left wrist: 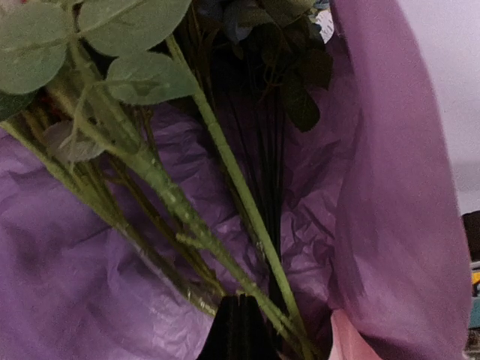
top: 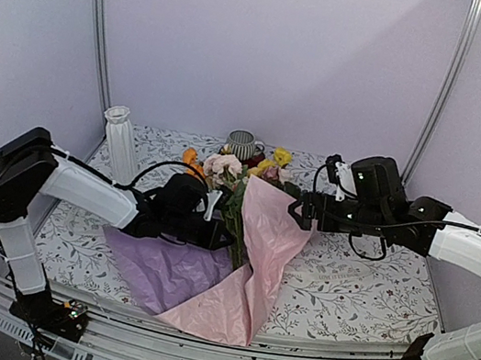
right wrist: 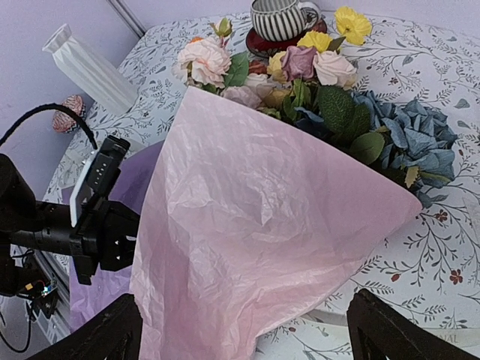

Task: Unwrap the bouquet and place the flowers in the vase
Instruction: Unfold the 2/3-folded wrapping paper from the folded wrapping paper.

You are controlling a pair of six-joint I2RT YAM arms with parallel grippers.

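Observation:
The bouquet lies mid-table with its wrapping spread out: a pink sheet [top: 255, 257] stands folded up over the stems and a lilac sheet [top: 164, 269] lies flat beneath. The flowers [top: 224, 168] point to the back; blue flowers [right wrist: 409, 135] and cream blooms [right wrist: 202, 60] show in the right wrist view. My left gripper [left wrist: 241, 326] is shut, its tips pressed together right beside the green stems [left wrist: 225, 169], with nothing visible between them. My right gripper [right wrist: 251, 337] is open wide just above the pink sheet's [right wrist: 255, 225] right edge. The white ribbed vase [top: 121, 145] stands upright at the back left.
A grey striped mug [top: 242, 143] on a dark red saucer stands behind the blooms. A small pink ball-like object [right wrist: 69, 112] lies near the vase [right wrist: 86, 64]. The tablecloth [top: 362, 285] has a leaf print. Lilac walls close off the back and sides.

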